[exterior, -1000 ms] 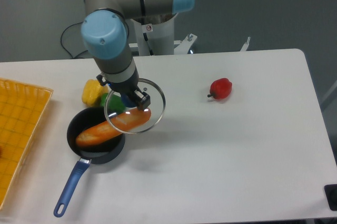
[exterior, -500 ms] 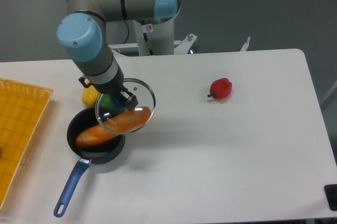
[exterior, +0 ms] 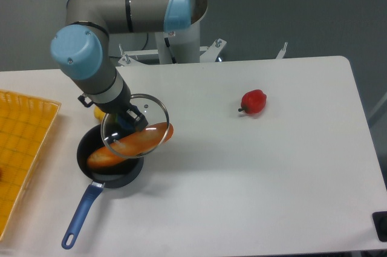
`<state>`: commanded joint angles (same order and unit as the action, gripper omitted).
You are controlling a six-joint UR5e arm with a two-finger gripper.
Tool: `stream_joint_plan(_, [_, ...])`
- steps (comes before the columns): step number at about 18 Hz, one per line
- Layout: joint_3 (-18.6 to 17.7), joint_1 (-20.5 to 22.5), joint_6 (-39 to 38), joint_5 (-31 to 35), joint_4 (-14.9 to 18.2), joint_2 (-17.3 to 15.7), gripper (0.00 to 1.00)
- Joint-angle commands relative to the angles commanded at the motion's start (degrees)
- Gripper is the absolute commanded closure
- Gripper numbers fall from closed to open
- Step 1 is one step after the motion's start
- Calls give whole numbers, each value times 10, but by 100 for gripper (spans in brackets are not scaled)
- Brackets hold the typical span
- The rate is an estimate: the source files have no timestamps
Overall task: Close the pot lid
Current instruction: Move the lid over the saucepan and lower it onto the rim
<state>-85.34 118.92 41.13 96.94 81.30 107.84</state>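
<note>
The pot (exterior: 91, 169), a small black saucepan with a long blue handle (exterior: 80, 216), sits at the table's left front. An orange bread loaf (exterior: 158, 132) lies across it and sticks out past its right rim. The pot lid (exterior: 134, 125), clear glass with a metal rim, hangs tilted above the pot's right half and over the loaf. My gripper (exterior: 128, 120) is shut on the lid's blue knob, which is mostly hidden by the fingers.
A red pepper (exterior: 254, 101) lies right of centre on the white table. A yellow item (exterior: 98, 113) peeks out behind my arm, just behind the pot. A yellow-orange mesh tray (exterior: 21, 148) lies along the left edge.
My arm has carried the lid leftward and slightly down, from beside the pot's right rim to over the pot and the loaf. The pot and loaf have not moved.
</note>
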Motion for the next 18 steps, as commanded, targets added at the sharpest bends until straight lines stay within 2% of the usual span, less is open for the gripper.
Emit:
stream_joint_plan(5, [3, -12, -21, 0, -29, 16, 46])
stream_joint_plan(18, [4, -25, -36, 3, -30, 30, 46])
